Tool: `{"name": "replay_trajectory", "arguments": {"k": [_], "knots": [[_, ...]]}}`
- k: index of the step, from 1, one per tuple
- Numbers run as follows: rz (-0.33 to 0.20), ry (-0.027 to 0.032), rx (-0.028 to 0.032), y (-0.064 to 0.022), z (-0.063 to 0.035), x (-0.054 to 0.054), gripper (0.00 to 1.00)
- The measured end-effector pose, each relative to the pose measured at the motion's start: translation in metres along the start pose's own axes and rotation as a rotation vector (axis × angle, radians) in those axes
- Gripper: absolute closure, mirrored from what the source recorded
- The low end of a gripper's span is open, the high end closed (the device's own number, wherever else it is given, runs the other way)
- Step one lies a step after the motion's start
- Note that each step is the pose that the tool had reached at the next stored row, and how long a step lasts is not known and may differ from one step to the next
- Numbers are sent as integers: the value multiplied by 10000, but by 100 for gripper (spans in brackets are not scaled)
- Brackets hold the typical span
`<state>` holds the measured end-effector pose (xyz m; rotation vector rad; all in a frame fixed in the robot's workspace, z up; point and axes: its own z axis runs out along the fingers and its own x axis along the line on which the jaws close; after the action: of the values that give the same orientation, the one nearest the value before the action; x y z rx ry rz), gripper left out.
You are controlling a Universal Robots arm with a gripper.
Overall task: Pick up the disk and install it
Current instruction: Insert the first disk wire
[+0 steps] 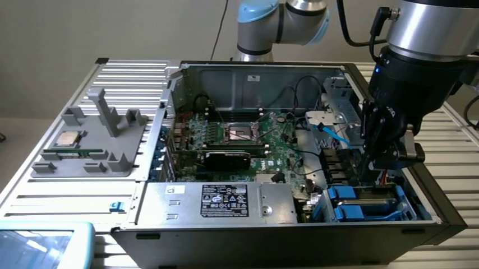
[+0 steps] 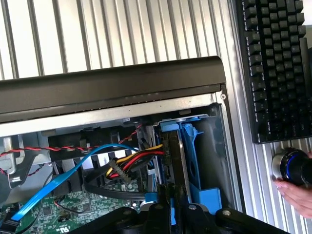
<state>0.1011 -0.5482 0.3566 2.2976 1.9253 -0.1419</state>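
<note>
Exterior view: reaching down into the drive bay corner of the open computer case (image 1: 441,221), gripper (image 1: 374,168) nearly closed, pinching the disk (image 1: 372,193) by its upper edge. Standing on edge directly below the fingers, sinking between blue rails (image 1: 348,204) of the bay; little of the drive's body visible here, mostly blue plastic around it.

Wrist view: gripping the disk (image 2: 174,161) between the fingers (image 2: 158,214), just ahead of the gripper (image 2: 171,210). Showing as a thin dark edge-on slab with a silver-grey side, framed by a blue plastic carrier (image 2: 195,165) with a tab at the far end. Sitting upright inside the blue bay, close against the case's black wall (image 2: 112,85). Lying just beside the drive, a bundle of red, yellow and black wires (image 2: 136,161) and a blue flat cable (image 2: 58,180). Resting on the ribbed table beyond the case, a black keyboard (image 2: 273,63); near it, a person's hand (image 2: 297,192) by a round knob (image 2: 285,165).
</note>
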Motion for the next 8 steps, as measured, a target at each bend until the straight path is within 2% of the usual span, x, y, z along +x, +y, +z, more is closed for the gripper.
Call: {"name": "replay_trajectory", "arguments": {"k": [8], "knots": [[0,0,0,0,0,0,84]]}}
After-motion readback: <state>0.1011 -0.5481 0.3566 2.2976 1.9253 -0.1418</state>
